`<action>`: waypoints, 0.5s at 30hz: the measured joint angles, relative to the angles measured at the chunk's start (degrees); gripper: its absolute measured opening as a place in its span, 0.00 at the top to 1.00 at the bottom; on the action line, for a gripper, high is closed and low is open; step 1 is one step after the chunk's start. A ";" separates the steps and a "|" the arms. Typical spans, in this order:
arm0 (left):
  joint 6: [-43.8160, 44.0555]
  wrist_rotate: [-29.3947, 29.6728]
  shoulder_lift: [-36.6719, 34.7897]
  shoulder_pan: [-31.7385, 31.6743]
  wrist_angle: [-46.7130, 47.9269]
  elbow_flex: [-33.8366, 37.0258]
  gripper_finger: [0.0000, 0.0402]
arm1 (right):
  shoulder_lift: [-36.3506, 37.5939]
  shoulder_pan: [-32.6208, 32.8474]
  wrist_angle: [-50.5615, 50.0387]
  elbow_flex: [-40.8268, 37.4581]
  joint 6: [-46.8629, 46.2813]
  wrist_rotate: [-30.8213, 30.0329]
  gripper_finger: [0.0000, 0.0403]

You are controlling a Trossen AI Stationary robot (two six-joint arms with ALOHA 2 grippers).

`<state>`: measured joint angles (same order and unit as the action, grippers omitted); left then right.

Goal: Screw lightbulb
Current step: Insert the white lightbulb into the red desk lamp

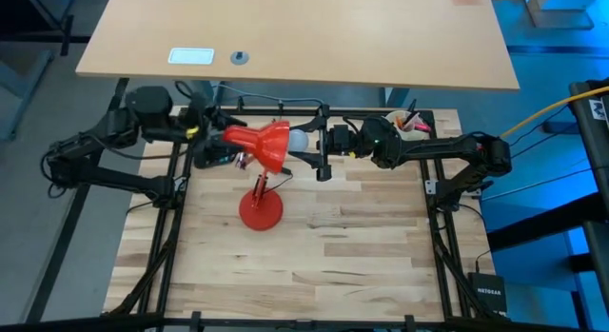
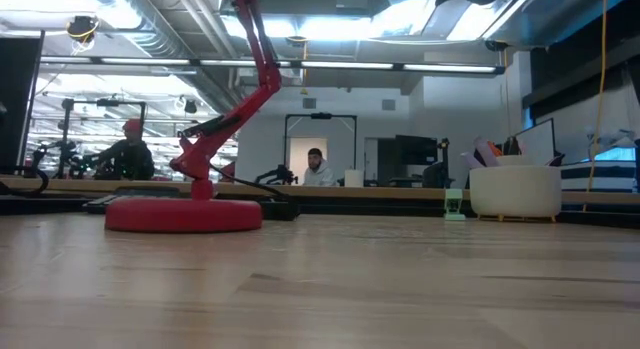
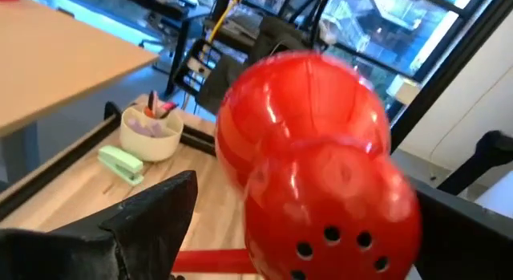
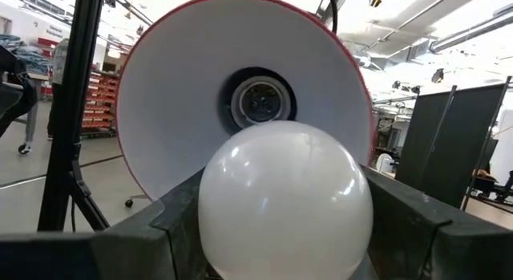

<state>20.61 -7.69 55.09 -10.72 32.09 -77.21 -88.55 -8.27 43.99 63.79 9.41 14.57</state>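
The right gripper (image 1: 319, 142) clamps the lightbulb (image 4: 284, 201) just outside the red lamp shade (image 1: 273, 145), which the left gripper (image 1: 221, 146) grips from behind. Insertion appears next: the base must meet the empty socket (image 4: 260, 101) squarely.

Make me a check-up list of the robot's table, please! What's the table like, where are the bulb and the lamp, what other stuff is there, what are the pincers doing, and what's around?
Surface: pale wooden table, mostly bare.
Job's things: lightbulb held just outside the red lamp shade, facing the empty socket; not screwed in.
Lamp base: red lamp base resting on the table.
Clutter: white cup of pens, green stapler, at the table's far right corner.
Pincers: left pincer grips the shade's back; right pincer grips the bulb.
Cables: yellow cable off the table's right side.
Surroundings: tan desk beyond; two people sitting far behind.
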 joint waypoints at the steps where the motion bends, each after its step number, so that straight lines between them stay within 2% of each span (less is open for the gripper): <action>1: -0.17 0.04 0.23 0.00 -0.01 0.00 0.05 | 0.00 0.00 0.00 0.00 0.00 0.00 0.36; 5: -0.34 0.30 0.50 -0.02 -2.28 -0.02 0.05 | 0.00 0.00 0.00 0.00 -0.07 0.00 0.36; 8: -0.27 0.93 0.57 -0.02 -3.00 -0.02 0.09 | 0.00 0.00 -0.02 0.00 -0.05 0.00 0.36; 15: -0.66 0.72 0.51 -0.02 -3.42 -0.04 0.38 | 0.30 0.00 -0.55 0.00 2.79 -2.12 0.36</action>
<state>19.96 -6.97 55.60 -10.74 28.67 -77.25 -88.25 -8.27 43.44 63.79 12.20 12.45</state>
